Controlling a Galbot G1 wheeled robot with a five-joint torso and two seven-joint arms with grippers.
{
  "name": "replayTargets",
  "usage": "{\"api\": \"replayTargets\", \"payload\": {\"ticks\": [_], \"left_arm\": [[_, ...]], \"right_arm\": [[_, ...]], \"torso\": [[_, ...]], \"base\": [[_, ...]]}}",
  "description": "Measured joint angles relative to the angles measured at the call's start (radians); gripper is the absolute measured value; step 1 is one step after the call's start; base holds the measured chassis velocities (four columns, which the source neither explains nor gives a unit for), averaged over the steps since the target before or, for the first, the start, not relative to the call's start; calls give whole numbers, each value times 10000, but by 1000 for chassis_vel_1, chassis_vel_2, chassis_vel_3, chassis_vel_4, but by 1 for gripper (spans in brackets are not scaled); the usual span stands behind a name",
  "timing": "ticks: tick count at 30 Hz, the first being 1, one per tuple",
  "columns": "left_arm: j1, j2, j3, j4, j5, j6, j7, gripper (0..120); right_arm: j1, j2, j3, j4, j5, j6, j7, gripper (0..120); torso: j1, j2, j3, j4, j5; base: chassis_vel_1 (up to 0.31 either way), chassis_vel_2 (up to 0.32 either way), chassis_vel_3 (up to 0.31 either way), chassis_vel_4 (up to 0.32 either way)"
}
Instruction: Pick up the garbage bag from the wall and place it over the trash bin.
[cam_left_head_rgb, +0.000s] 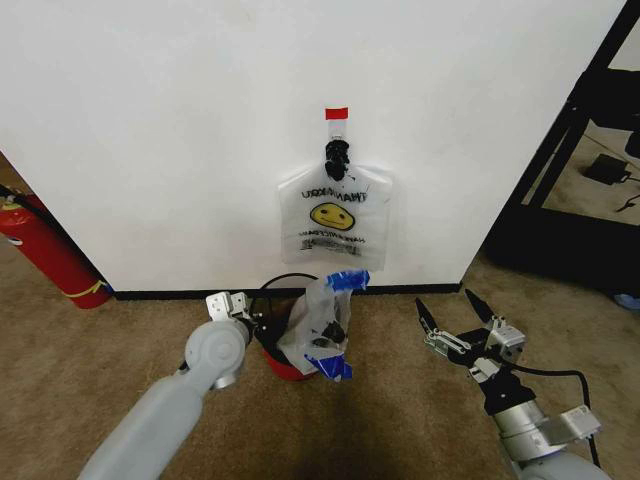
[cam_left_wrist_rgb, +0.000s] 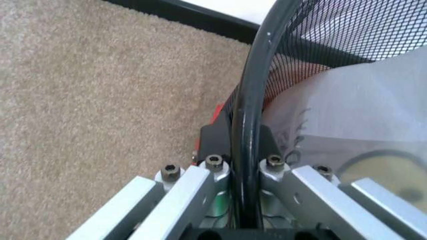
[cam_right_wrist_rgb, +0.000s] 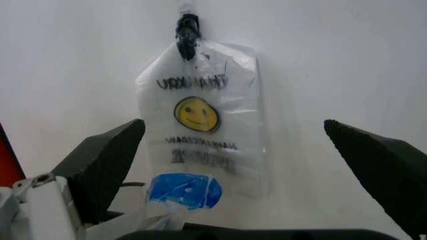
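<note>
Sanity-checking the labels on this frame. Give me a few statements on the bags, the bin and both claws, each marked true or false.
1. The left claw grips the rim of the trash bin. True.
2. The right claw holds the garbage bag. False: it is open and empty, off to the right of the bin.
3. A smiley bag with mirrored print hangs from the hook on the wall. True.
4. The garbage bag with blue tape lies flat on the carpet. False: it sits at the bin, bunched up over its right side.
5. The fire extinguisher stands right of the bin. False: the fire extinguisher is far to the left, by the wall.
</note>
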Motion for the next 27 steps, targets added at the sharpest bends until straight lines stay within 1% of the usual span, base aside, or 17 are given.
{"api": "replayTargets", "payload": {"ticks": [4,9,13,15,19,20,21,24,25,26,27], "left_arm": [[105,1,41,-15,156,10,-19,0],[215,-281,35,267,502,-39,-9,0],[205,-361,8,462,537,-38,60,0],[192,-386,3,641,565,-38,128,0],[263,-455,-21,677,593,-38,192,1],[296,-475,-36,667,600,-31,198,4],[355,-521,-63,630,626,-15,223,11],[435,-525,-106,533,768,39,328,22],[436,-464,-109,470,783,99,391,26],[436,-464,-109,470,783,99,391,26],[422,-368,-108,395,783,139,448,32]], "right_arm": [[-34,31,-23,-3,-49,-1,2,100],[-30,67,-92,-6,-78,-1,2,100],[-61,69,-99,22,-86,-2,6,100],[-89,63,-100,44,-93,-3,7,100],[-125,70,-94,58,-87,9,18,100],[-143,75,-91,60,-86,15,20,100],[-181,79,-81,62,-83,30,20,100],[-206,65,-57,69,-70,58,20,100],[-199,56,-55,74,-62,59,20,100],[-199,56,-55,74,-62,59,20,100],[-189,49,-55,81,-58,60,21,100]], "torso": [[0,0,0,-1,1],[0,0,1,0,-1],[0,0,0,-2,0],[0,0,0,1,1],[-1,0,-1,2,3],[-1,0,0,1,3],[0,0,0,1,3],[0,0,1,-2,1],[0,0,2,-2,-3],[0,0,2,-2,-3],[0,0,3,-4,-5]], "base": [[0,0,0,0],[0,0,0,0],[0,0,0,0],[0,0,0,0],[0,0,0,0],[0,0,0,0],[0,0,0,0],[0,0,0,0],[0,0,0,0],[0,0,0,0],[0,0,0,0]]}}
